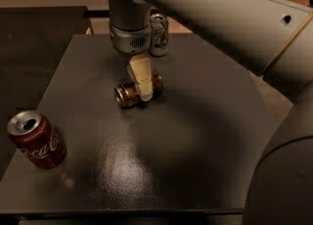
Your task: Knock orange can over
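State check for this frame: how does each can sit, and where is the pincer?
orange can: lying on its side, mid-table.
pincer: lowered right over the orange can, covering its middle.
red cola can: upright near the table's front left corner, top opened.
white-and-green can: upright at the far edge.
table: dark top, carrying all three cans.
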